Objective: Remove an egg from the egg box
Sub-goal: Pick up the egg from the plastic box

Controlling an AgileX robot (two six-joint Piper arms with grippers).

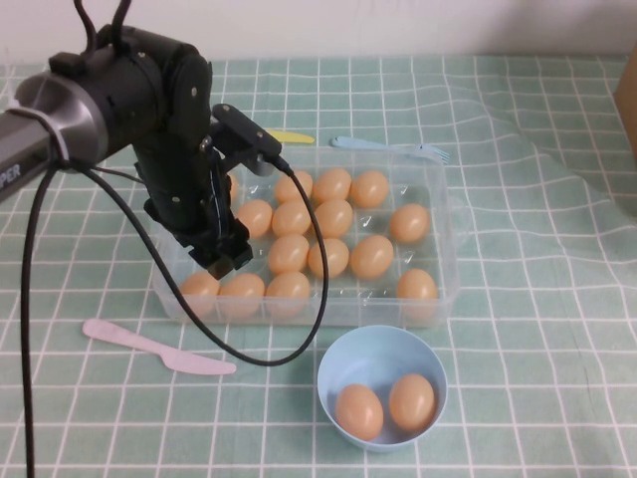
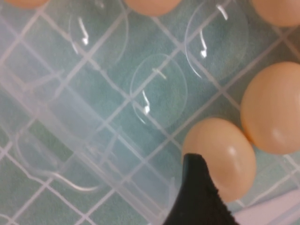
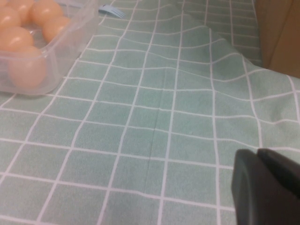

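Observation:
The egg box (image 1: pixel 445 199) is a clear plastic tray in the middle of the table, holding several tan-orange eggs. My left gripper (image 1: pixel 225 261) is above its front-left part. In the left wrist view one black finger (image 2: pixel 199 192) stands right beside an egg (image 2: pixel 222 157) in the box's front row; the other finger is out of frame, so the jaws stand open above it. A second egg (image 2: pixel 274 108) lies beside it. My right gripper (image 3: pixel 255 157) is shut and empty, over bare cloth to the right of the box (image 3: pixel 70 33).
A light-blue bowl (image 1: pixel 329 370) with two eggs stands in front of the box. A pink plastic knife (image 1: pixel 149 347) lies front left. A blue fork (image 1: pixel 388 146) and a yellow utensil (image 1: pixel 294 137) lie behind the box. A brown box (image 3: pixel 281 33) stands at far right.

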